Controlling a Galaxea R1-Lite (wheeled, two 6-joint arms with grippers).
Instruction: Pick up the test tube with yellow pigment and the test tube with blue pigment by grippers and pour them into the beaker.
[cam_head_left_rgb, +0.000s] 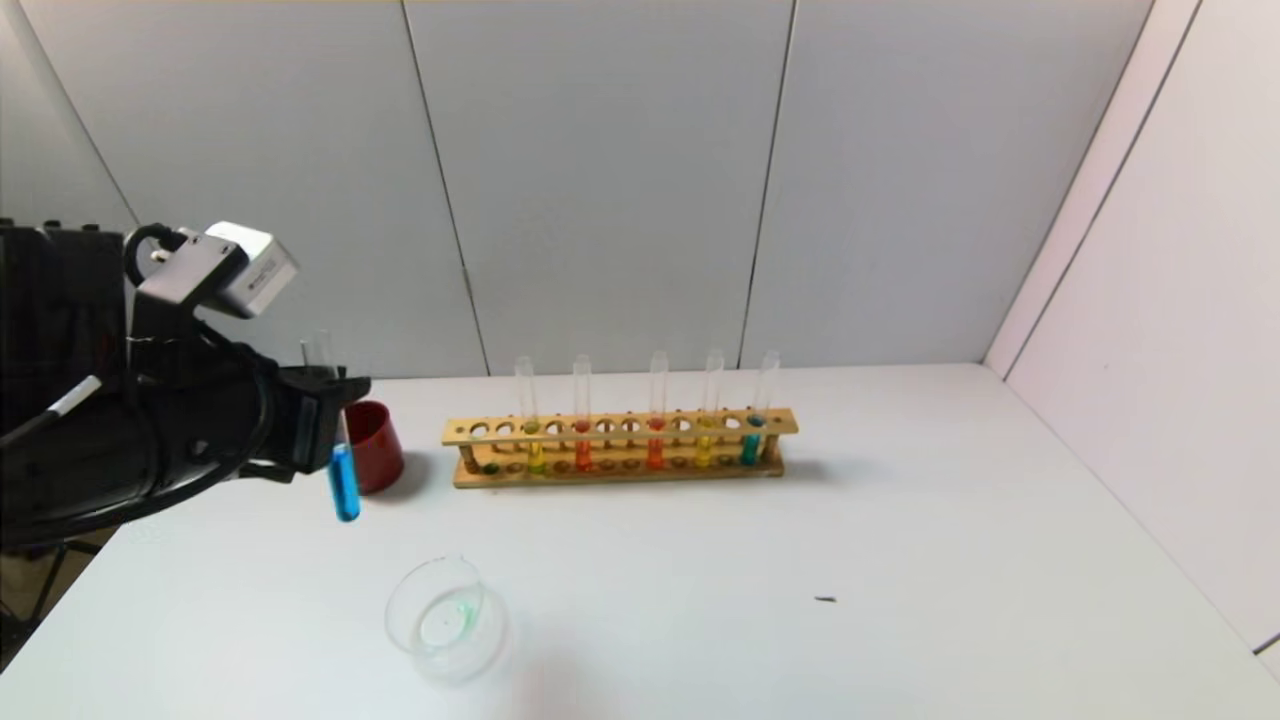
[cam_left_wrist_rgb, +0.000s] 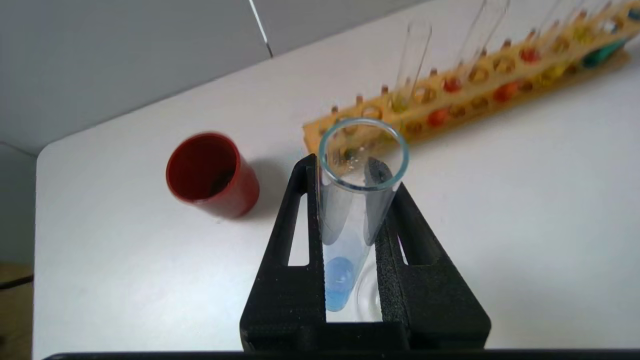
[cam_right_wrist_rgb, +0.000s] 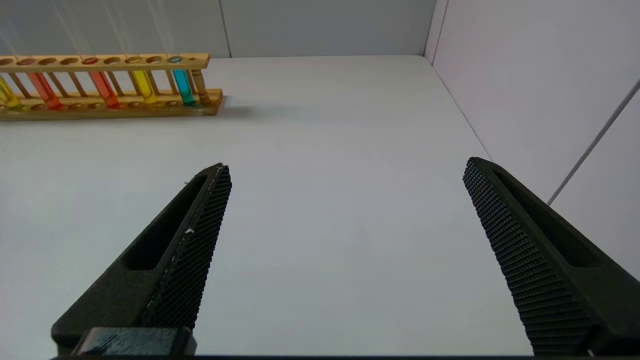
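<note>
The left gripper (cam_head_left_rgb: 335, 420) clamps one test tube with blue pigment (cam_head_left_rgb: 344, 490) upright in the air above the white table (cam_head_left_rgb: 950, 560), behind the single beaker (cam_head_left_rgb: 447, 618) and in front of one red cup (cam_head_left_rgb: 375, 445). Five tubes stand in the wooden rack (cam_head_left_rgb: 620, 445): two yellow, two orange-red, one blue. The right gripper (cam_right_wrist_rgb: 345, 210), out of the head view, hovers with its fingers spread wide.
</note>
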